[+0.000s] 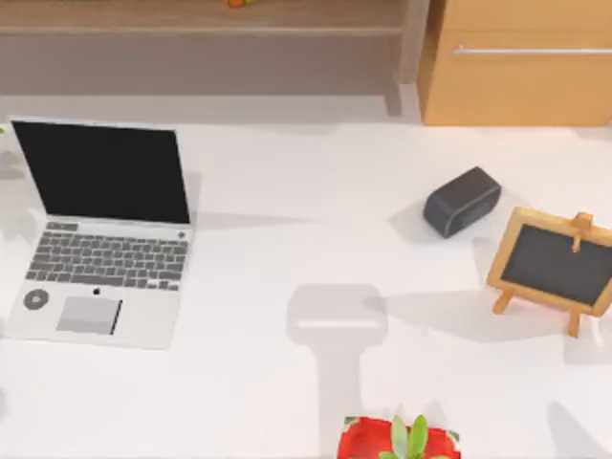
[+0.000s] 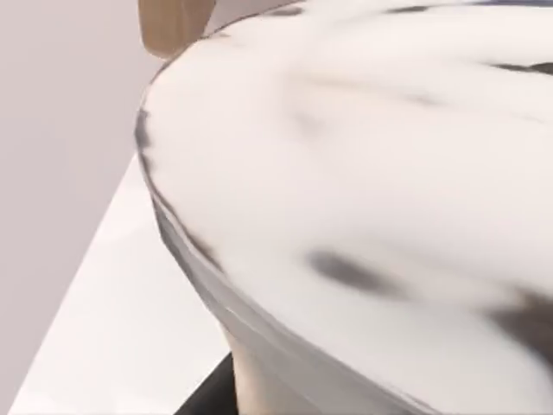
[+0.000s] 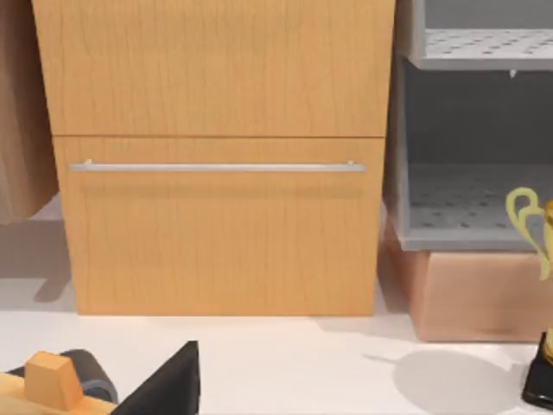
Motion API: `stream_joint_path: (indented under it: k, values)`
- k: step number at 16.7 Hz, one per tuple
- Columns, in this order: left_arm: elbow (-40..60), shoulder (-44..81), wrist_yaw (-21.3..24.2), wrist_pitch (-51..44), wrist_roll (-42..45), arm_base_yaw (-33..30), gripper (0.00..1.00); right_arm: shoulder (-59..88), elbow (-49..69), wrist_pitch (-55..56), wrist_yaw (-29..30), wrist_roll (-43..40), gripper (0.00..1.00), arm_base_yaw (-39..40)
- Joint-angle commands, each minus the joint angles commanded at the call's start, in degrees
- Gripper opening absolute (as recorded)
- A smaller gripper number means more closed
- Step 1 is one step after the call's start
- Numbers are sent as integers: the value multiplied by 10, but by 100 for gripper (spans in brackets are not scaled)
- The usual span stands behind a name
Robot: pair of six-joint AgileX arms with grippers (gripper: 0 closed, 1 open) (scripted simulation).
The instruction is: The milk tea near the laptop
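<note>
The milk tea (image 2: 363,199) sits right up against the left wrist camera: a whitish domed top with a grey rim and a strip of tan body (image 2: 259,389) below it. It is tilted, and the white table lies well behind it. One dark finger (image 2: 206,399) of my left gripper is against the cup's base, shut on it. The laptop (image 1: 100,234) lies open at the table's left, with a black screen, grey keys and a trackpad. A dark part of my right gripper (image 3: 164,385) shows in the right wrist view, facing the wooden cabinet.
A dark grey speaker (image 1: 462,201) and a wood-framed chalkboard easel (image 1: 557,263) stand at the right. A red pot with a green plant (image 1: 400,442) is at the front edge. A soft cup-shaped shadow (image 1: 337,316) falls mid-table. The wooden cabinet (image 3: 216,156) and a trophy (image 3: 537,259) stand behind.
</note>
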Motion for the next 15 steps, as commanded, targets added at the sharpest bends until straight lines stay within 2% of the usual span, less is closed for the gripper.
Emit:
stream_joint_path:
  k: [7, 15]
  values:
    - [0, 0, 0, 0, 0, 0, 2, 0, 0, 0, 0, 0, 100, 0]
    - [0, 0, 0, 0, 0, 0, 0, 0, 0, 0, 0, 0, 100, 0]
